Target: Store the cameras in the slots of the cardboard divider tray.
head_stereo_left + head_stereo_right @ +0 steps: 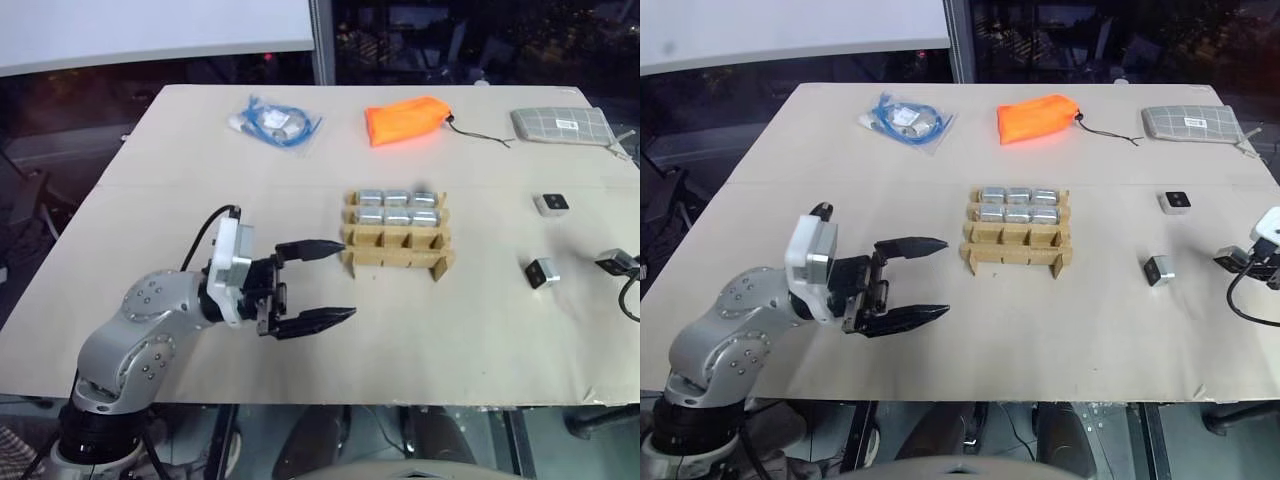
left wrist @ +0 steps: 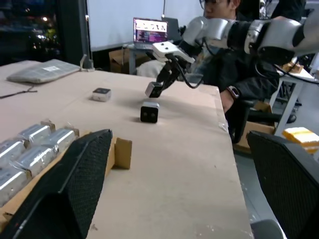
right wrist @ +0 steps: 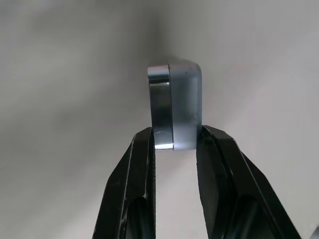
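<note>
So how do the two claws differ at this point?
The left claw is open and holds nothing; the right claw is shut on a camera. The left claw hovers beside the cardboard divider tray; the right claw is out near the table's right edge, by the two loose cameras. Both have two black fingers.

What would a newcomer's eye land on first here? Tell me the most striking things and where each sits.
The bright orange pouch at the table's far edge stands out first. Mid-table sits the cardboard divider tray, its two far rows filled with silver cameras, its near rows empty. At the table's right edge the right gripper is shut on one camera, with two loose cameras on the table nearby, while the left gripper hangs open beside the tray.
</note>
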You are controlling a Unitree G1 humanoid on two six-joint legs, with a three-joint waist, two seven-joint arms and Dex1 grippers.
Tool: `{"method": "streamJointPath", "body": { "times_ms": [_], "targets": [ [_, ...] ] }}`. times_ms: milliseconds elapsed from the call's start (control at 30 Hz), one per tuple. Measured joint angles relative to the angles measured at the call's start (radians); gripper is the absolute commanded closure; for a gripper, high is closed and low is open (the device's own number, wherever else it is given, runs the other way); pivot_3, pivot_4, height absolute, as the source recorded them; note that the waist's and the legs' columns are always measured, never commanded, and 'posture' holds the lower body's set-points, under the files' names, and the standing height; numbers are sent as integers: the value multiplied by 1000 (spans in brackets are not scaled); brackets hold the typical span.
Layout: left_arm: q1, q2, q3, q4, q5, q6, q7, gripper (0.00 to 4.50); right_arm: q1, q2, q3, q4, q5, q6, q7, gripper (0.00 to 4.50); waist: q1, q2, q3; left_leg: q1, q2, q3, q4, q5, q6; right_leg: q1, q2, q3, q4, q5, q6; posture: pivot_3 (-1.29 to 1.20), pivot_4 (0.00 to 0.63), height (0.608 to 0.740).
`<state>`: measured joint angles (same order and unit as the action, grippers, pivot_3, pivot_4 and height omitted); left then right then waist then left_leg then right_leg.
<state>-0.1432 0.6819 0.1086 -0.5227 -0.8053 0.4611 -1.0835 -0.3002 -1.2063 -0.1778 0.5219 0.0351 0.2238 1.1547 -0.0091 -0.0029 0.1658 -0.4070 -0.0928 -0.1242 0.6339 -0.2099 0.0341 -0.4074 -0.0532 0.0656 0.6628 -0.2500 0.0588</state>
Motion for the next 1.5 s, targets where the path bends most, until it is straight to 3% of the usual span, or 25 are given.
{"method": "streamJointPath", "body": {
  "times_ms": [100,300,433,533,733,900,1100,1300,1500],
  "targets": [
    [-5,-1,-1,11,2,-6,-1,0,84,0,-91,-117,61,92,3,3872,-2,0,0,0,0,0,0,0,0,0,0,0,0,0,0,0,150,740],
    [-11,-7,-1,26,13,-14,0,0,235,76,-313,-572,246,384,-27,3872,-5,1,0,0,1,0,0,0,1,0,1,1,0,0,0,0,150,740],
    [-6,-9,1,35,19,-15,10,0,179,156,-289,-811,365,520,-100,3872,-5,0,0,0,1,0,0,0,1,0,1,0,0,0,0,0,150,740],
    [2,-10,3,38,23,-18,17,0,71,218,-162,-913,408,560,-166,3872,-4,0,0,0,1,0,0,0,1,0,1,0,0,0,0,0,150,740],
    [28,-14,9,36,33,-26,42,0,-167,349,137,-865,341,518,-248,3872,-1,-1,1,-6,1,-2,1,0,0,-6,0,-1,0,0,0,0,150,740],
    [74,-13,26,19,36,-27,73,0,-284,380,286,-734,258,420,-220,3872,1,-2,1,-7,0,-3,1,0,-1,-6,-1,-2,-1,0,0,0,150,740],
    [116,-27,43,-21,37,-31,122,0,-402,496,354,-663,245,374,-191,3872,-4,-2,1,-7,0,-3,1,-1,1,-7,0,-2,-1,0,0,0,150,740],
    [158,-42,50,-38,37,-34,167,0,-398,637,410,-662,252,369,-198,3872,-2,-2,1,-7,0,-4,0,-1,0,-7,0,-3,-1,0,0,0,150,740],
    [189,-43,70,-39,38,-46,180,0,-395,703,428,-634,241,357,-219,3872,-4,-2,1,-7,0,-4,0,-1,0,-7,0,-3,0,0,0,0,150,740]
  ]
}}
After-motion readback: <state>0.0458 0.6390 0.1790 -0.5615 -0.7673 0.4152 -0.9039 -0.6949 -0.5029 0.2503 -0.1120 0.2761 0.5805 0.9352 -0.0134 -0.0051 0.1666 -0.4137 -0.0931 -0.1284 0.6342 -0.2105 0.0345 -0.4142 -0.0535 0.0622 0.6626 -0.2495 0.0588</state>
